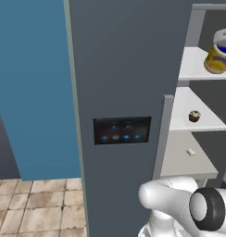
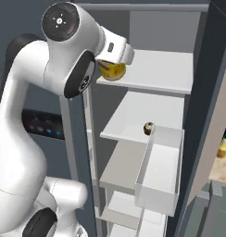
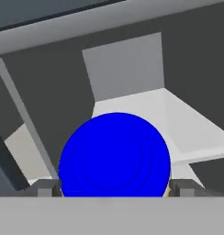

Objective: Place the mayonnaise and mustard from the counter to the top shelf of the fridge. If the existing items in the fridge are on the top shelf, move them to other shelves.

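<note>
2 dark fingertips [image 3: 45,187] stand spread wide on either side of the mayonnaise [image 3: 114,156], level with its blue lid; whether they press the jar cannot be told. The gripper [image 3: 114,189] reaches into the open fridge [image 1: 128,69], where the jar is at the top shelf [image 2: 156,74] near its front edge. 1 shelf below it, a cupcake [image 2: 148,128] stands at the front edge, and lower still lies a tiny white block [image 1: 191,152]. Beside the fridge, the mustard [image 2: 222,147] stands on the counter [image 2: 222,170].
</note>
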Robot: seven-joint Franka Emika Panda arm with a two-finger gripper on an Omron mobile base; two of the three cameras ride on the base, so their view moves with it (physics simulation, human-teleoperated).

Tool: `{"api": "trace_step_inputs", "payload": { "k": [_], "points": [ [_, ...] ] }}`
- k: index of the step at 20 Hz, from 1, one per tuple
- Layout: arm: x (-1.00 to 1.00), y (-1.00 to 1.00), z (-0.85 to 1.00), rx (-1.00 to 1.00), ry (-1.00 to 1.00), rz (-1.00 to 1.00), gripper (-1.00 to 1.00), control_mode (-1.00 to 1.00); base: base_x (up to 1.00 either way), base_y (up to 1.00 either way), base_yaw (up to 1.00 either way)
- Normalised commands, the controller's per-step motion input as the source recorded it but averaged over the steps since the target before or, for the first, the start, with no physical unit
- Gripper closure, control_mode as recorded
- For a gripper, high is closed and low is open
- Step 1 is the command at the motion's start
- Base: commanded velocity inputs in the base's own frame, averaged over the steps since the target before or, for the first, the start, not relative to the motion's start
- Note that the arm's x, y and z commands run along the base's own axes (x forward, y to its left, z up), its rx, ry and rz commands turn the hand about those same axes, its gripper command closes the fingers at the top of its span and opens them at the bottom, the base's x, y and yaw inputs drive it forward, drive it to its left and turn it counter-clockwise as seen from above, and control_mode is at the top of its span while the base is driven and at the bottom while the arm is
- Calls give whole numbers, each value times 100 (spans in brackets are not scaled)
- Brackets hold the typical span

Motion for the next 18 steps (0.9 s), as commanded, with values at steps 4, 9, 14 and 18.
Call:
{"api": "trace_step_inputs", "payload": {
  "k": [4,9,14,18],
  "points": [
    [99,-39,0,0,-25,0,100,-100,0,0,0],
    [80,-19,-1,0,-5,0,100,-100,0,0,0],
    [63,-23,-8,0,16,0,100,-100,0,0,0],
    [54,-28,-15,0,18,1,100,-100,0,0,0]
  ]
}}
